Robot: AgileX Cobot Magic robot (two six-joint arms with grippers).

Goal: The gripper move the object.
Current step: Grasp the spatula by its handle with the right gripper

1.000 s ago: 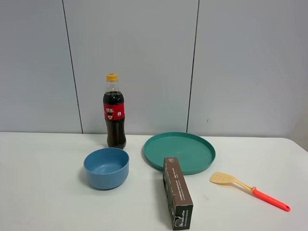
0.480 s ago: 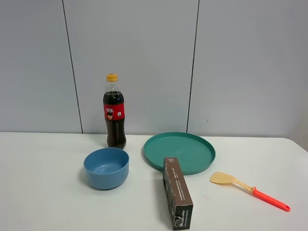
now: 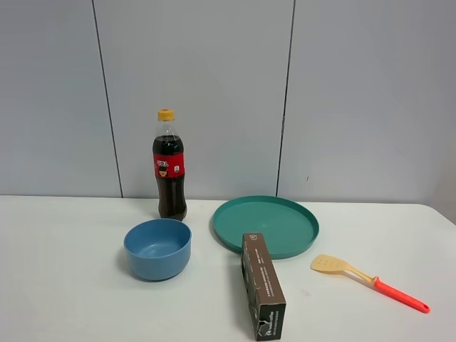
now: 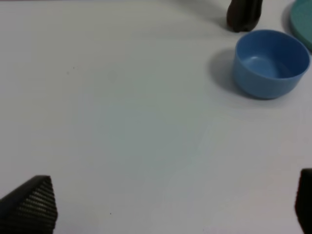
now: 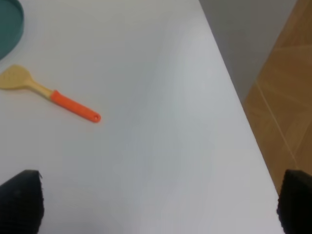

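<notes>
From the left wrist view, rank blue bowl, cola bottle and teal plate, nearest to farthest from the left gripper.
1. Blue bowl: nearest, ahead of the left gripper.
2-3. Cola bottle, just behind the bowl, and teal plate, rim beside it: too close to call.

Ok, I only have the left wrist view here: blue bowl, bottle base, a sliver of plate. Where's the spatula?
Observer: The spatula lies flat to the right of the green plate, clear of its rim.
Operator: Which way does it point?
Observer: In the high view its pale head is nearest the plate, and the orange handle runs off to the front right.
Operator: Anything between my bowl and it?
Observer: Yes, a dark brown box lies in front of the plate, between the bowl and the spatula.
Operator: And the right gripper?
Observer: The right gripper is open and holds nothing, well apart from the spatula.
</notes>
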